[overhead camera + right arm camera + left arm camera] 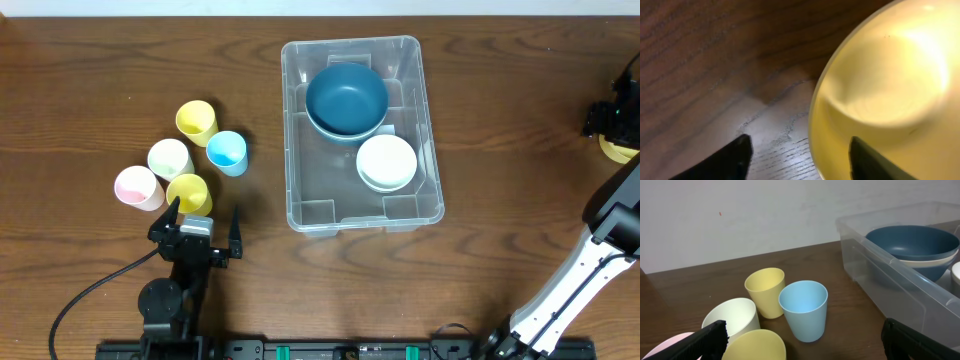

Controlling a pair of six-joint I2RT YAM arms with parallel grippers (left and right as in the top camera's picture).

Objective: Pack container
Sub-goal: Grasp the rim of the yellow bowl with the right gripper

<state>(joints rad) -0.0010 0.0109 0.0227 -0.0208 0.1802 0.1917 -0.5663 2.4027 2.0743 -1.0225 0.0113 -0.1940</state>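
The clear plastic container (pixel 432 130) stands mid-table and holds a dark blue bowl (pixel 346 98) and a white bowl (pixel 386 162). It also shows in the left wrist view (pixel 900 287), with the blue bowl (pixel 912 242) stacked on a white one. My left gripper (pixel 205 228) is open and empty, just in front of a yellow cup (pixel 189 193); in the left wrist view its fingers (pixel 810 347) spread wide. My right gripper (pixel 612 118) is at the far right edge, open, its fingers (pixel 800 160) straddling the rim of a yellow bowl (pixel 890 85).
Several cups stand left of the container: a yellow one (pixel 196 120), a blue one (pixel 227 152), a pale white one (pixel 170 158) and a pink one (pixel 137 187). A yellow cup is closest ahead of my left gripper.
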